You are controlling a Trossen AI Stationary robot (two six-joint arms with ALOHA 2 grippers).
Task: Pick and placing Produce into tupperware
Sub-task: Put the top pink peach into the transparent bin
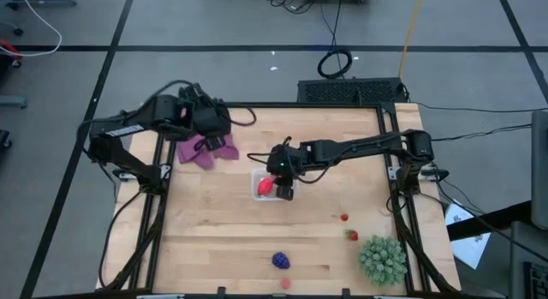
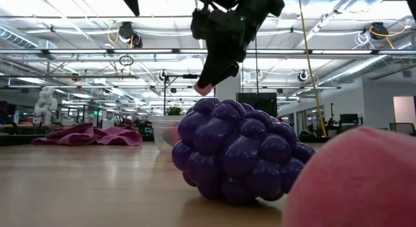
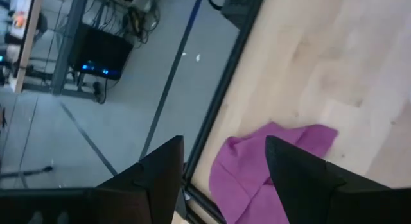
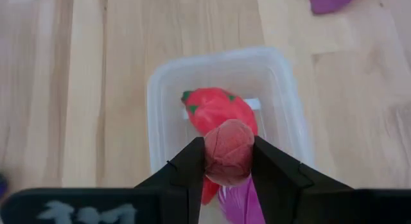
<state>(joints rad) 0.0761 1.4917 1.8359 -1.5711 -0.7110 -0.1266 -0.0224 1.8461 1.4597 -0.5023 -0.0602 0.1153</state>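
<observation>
At the table's far left, your left gripper [image 3: 221,169] hangs with its fingers parted and empty over the purple cloth [image 1: 205,150] (it grips nothing). Mid-table, your right gripper [image 4: 229,161] clamps a pink fruit [image 4: 228,150] directly above the clear tub [image 4: 168,79], where a red fruit [image 4: 218,108] already lies. Nearer the front edge sit a dark purple berry cluster [image 1: 281,260], two small red fruits [image 1: 348,227] and the green spiky plant [image 1: 382,259].
</observation>
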